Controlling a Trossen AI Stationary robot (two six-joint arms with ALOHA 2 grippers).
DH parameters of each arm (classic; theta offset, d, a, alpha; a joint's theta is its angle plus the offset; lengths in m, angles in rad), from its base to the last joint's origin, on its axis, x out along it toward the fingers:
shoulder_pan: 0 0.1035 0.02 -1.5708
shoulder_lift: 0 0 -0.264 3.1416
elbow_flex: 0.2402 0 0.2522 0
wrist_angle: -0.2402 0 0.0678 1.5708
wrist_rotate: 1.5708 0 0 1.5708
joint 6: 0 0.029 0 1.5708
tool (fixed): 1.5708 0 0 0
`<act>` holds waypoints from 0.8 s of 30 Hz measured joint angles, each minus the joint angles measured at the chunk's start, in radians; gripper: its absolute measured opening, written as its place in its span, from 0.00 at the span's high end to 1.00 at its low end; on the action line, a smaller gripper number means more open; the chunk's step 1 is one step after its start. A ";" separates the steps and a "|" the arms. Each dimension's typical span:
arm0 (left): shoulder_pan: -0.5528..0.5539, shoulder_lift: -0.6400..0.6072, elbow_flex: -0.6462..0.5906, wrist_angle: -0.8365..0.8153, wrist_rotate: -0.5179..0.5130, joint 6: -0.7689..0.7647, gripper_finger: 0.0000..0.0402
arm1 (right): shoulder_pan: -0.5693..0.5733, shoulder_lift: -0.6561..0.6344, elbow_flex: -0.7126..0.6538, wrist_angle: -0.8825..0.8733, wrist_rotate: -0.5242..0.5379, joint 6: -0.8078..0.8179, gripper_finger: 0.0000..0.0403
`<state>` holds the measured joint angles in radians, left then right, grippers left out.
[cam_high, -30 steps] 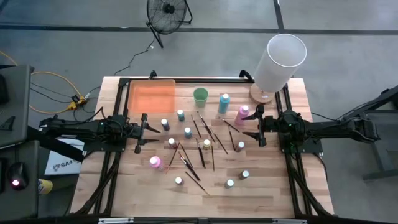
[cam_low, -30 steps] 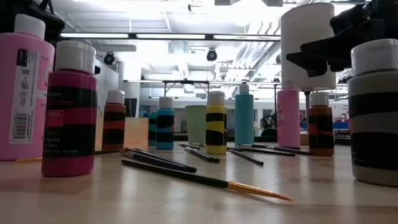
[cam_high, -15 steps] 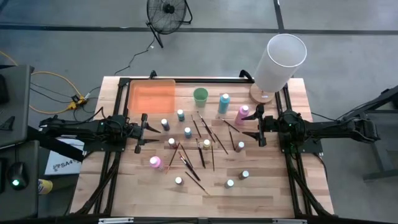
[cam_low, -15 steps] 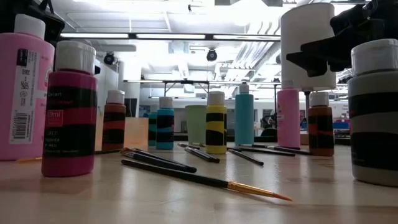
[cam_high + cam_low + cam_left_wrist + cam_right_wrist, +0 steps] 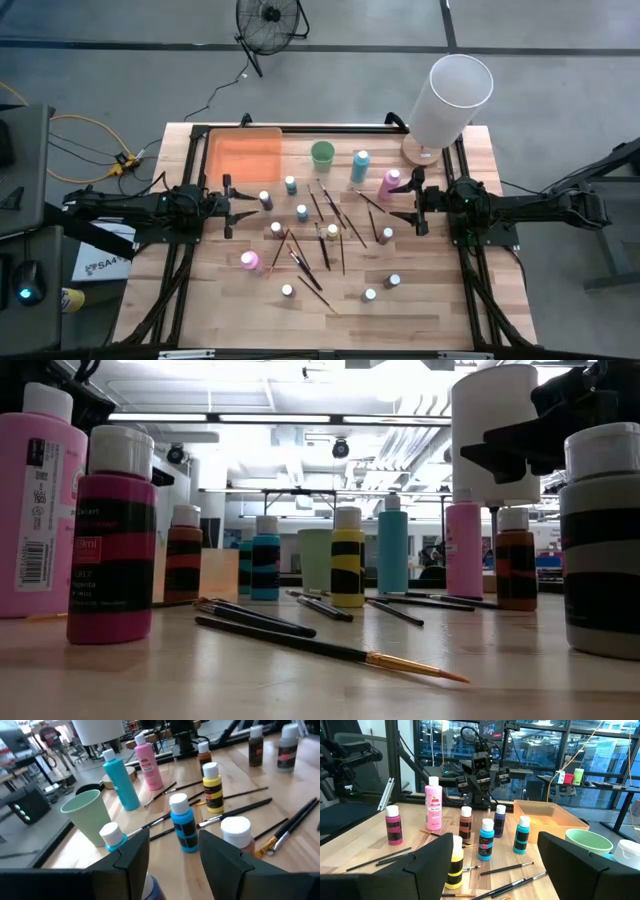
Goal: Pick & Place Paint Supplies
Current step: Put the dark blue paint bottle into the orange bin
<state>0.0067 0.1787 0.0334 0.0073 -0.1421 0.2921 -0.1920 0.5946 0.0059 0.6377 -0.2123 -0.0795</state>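
Paint bottles and thin brushes lie scattered mid-bench between both arms, none grasped: the left pincer hovers released beside a dark purple bottle near the orange tray, while the right pincer hangs wide open by the tall pink bottle.

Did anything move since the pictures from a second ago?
Only the left pincer. It slid a little toward the far side of the table, closer to the small bottle just ahead of its open fingers, and holds nothing. The right pincer stayed put, open and empty. The bottles, brushes, green cup and orange tray did not move.
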 joint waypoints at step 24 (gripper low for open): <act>0.000 0.000 0.000 0.235 0.036 -0.428 0.59 | 0.000 0.000 0.000 0.000 0.000 0.000 0.29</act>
<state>0.0063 0.1787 0.0334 0.2425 -0.1063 -0.1354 -0.1917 0.5948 0.0059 0.6378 -0.2123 -0.0795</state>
